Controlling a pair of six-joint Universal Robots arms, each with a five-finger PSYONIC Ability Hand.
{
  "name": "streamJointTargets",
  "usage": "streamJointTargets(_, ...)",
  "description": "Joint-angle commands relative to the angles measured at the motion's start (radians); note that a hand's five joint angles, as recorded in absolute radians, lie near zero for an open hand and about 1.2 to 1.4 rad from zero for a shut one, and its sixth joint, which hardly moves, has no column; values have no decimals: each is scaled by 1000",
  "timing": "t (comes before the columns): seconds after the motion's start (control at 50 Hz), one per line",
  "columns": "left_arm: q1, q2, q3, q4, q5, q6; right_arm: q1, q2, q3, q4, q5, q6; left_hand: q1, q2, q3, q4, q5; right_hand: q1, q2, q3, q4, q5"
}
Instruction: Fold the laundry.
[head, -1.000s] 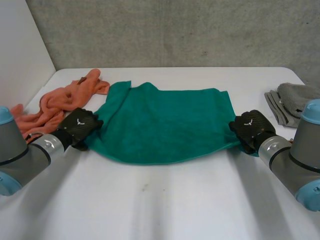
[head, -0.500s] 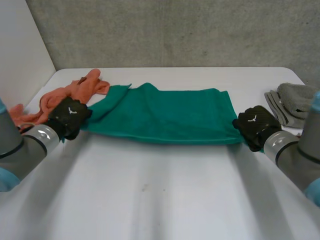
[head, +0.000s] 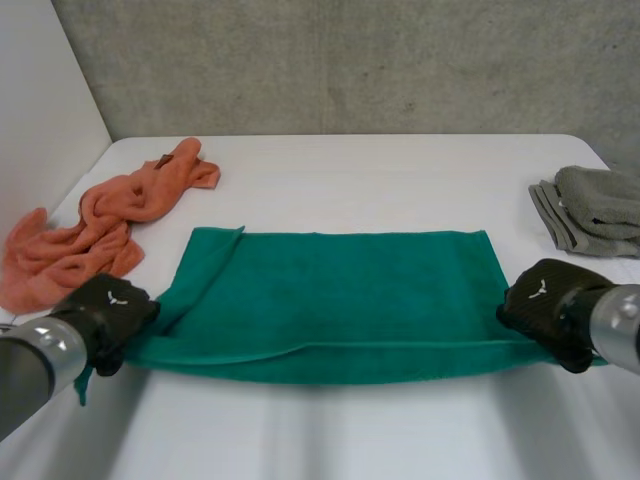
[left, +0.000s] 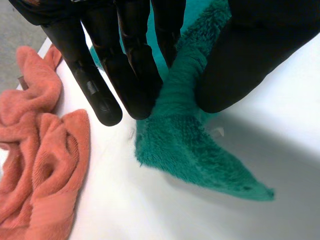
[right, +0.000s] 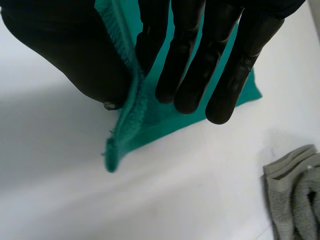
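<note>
- A white table (head: 330, 165) is standing before a concrete wall (head: 350, 60).
- The left hand (head: 108, 305) is gripping the towel (head: 340, 300) at its near left corner. In the left wrist view its fingers (left: 132, 75) are pinching the pile against the thumb.
- The right hand (head: 545, 305) is clamping the near right corner the same way, with the hem caught between thumb and fingers (right: 185, 65).
- The towel is lying stretched between the hands as a single open sheet, close to the table's near edge.
- Change noted: a second ago it was lying spread open farther back, touching the orange cloth (head: 100, 225). It is now sitting farther forward, still unfolded and clear of that cloth.
- Judgement: no fold is looking made yet, with a lift to spread the towel out likely coming next.
- The orange cloth is lying crumpled at far left, and a grey cloth (head: 590, 205) is waiting at far right.
</note>
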Motion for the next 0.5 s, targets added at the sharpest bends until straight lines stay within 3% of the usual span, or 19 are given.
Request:
streamJointTargets(0.02, -22, -239, 222, 141, -27, -3, 3, 203, -138, -147, 72, 16, 256, 203, 208, 198, 253, 405, 224, 213, 206, 230)
streamJointTargets(0.1, -74, -341, 426, 186, -56, -10, 34, 294, -322, -205, 113, 56, 256, 203, 208, 198, 253, 405, 224, 213, 206, 230)
streamJointTargets(0.18, -102, -387, 637, 248, -79, -18, 74, 347, -648, -252, 123, 148, 256, 203, 208, 198, 253, 405, 224, 213, 206, 230)
streamJointTargets(0.28, -128, -378, 819, 528, -81, -74, 83, 355, -910, -435, 121, 214, 256, 203, 208, 198, 253, 405, 224, 213, 206, 230)
streamJointTargets(0.38, -136, -316, 853, 738, -97, -164, 84, 321, -962, -657, 120, 223, 256, 203, 208, 198, 253, 405, 224, 213, 206, 230)
streamJointTargets(0.5, -127, -270, 801, 707, -128, -190, 115, 278, -869, -704, 109, 223, 256, 203, 208, 198, 253, 405, 224, 213, 206, 230)
